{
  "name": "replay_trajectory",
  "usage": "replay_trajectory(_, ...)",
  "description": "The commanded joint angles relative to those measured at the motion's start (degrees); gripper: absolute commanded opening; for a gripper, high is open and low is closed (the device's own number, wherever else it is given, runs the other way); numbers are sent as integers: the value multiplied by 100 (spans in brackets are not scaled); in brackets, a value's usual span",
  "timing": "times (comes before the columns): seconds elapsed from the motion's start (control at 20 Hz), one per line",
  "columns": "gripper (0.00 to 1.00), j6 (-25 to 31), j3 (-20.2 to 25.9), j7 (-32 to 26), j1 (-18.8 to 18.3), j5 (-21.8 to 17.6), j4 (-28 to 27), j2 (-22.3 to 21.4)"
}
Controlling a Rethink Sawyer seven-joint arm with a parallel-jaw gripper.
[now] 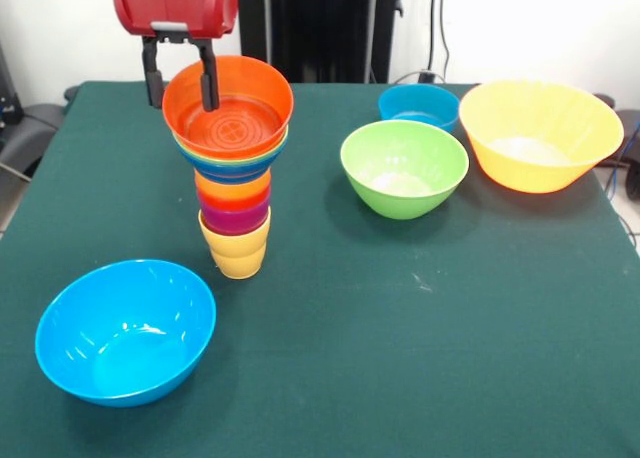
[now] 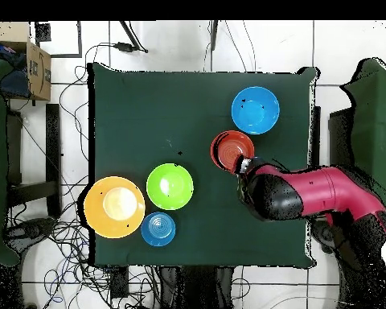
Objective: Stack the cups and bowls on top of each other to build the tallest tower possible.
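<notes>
The tower [image 1: 235,193] stands left of the table's middle. A yellow cup [image 1: 238,253] is its base, with a purple cup [image 1: 236,219], an orange cup [image 1: 232,190], blue bowls [image 1: 228,164] and a wide orange-red bowl [image 1: 232,118] nested above. My gripper [image 1: 180,81] is open and straddles the orange-red bowl's far left rim, one finger outside and one inside. In the overhead view the arm covers the gripper [image 2: 243,166] beside the orange-red bowl [image 2: 231,150]. Loose bowls lie on the table: light blue [image 1: 125,330], green [image 1: 404,168], small blue [image 1: 418,106] and orange-yellow [image 1: 540,133].
The green table [image 1: 420,358] carries everything. In the overhead view the light blue bowl [image 2: 255,110] lies close to the tower, and the green [image 2: 170,186], orange-yellow [image 2: 114,207] and small blue [image 2: 158,228] bowls cluster at the lower left. A cardboard box [image 2: 37,68] stands off the table.
</notes>
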Motion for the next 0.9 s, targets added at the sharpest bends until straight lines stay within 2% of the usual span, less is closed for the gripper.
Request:
replay_trajectory(0.05,100,120,-90,-639,126,-37,245,-174)
replay_trajectory(0.2,100,211,-54,-684,83,72,353,-295)
replay_trajectory(0.5,100,370,-268,-585,104,90,676,-475)
replay_trajectory(0.9,100,80,-633,-193,250,-196,1039,-464)
